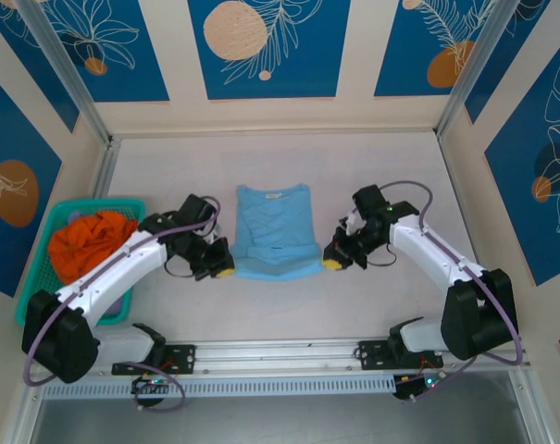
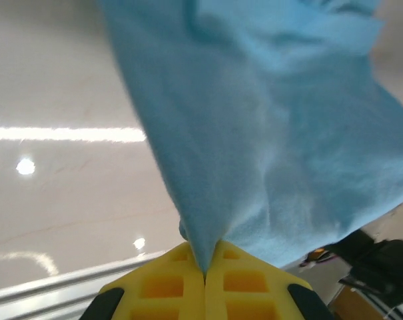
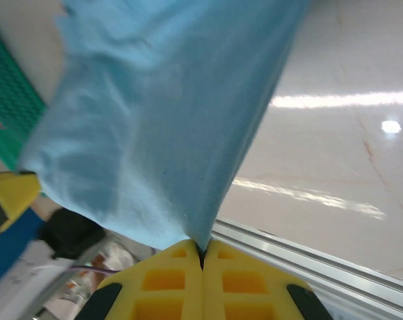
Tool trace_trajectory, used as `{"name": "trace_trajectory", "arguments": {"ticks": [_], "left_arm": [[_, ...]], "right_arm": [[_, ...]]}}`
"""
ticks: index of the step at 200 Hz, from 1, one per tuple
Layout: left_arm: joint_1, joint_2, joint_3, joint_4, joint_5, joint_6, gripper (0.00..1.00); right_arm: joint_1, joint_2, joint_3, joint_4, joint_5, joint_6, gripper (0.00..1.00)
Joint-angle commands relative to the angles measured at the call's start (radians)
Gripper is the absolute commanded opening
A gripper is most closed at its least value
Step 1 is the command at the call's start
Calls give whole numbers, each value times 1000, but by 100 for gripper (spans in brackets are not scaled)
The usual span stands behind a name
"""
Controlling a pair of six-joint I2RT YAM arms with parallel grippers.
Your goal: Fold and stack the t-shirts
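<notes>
Legible text, brands, numbers: none readable. Item: light sky-blue cloth t-shirt [image 1: 275, 236], seen from above; small pale tag [image 1: 273, 195] at the collar, possibly bearing print, too small to make out. Wrist views: plain blue fabric, unmarked.

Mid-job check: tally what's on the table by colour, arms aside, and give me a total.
Light sky-blue cloth t-shirt: 1
Orange crumpled cloth heap, lying in the basket: 1 (how many pieces it holds cannot be told)
Teal plastic mesh basket: 1
Purple-grey cloth, lying in the basket: 1
Total: 4
</notes>
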Motion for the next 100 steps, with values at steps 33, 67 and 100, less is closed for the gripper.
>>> {"name": "trace_trajectory", "arguments": {"ticks": [33, 67, 100], "left_arm": [[86, 322, 393, 64, 5, -28, 0], [178, 517, 623, 28, -4, -3, 0], [275, 659, 724, 57, 5, -11, 0]], "right_arm": [[-86, 261, 341, -46, -64, 85, 0], [-113, 503, 598, -90, -47, 110, 0], [-142, 750, 862, -143, -34, 167, 0]]}}
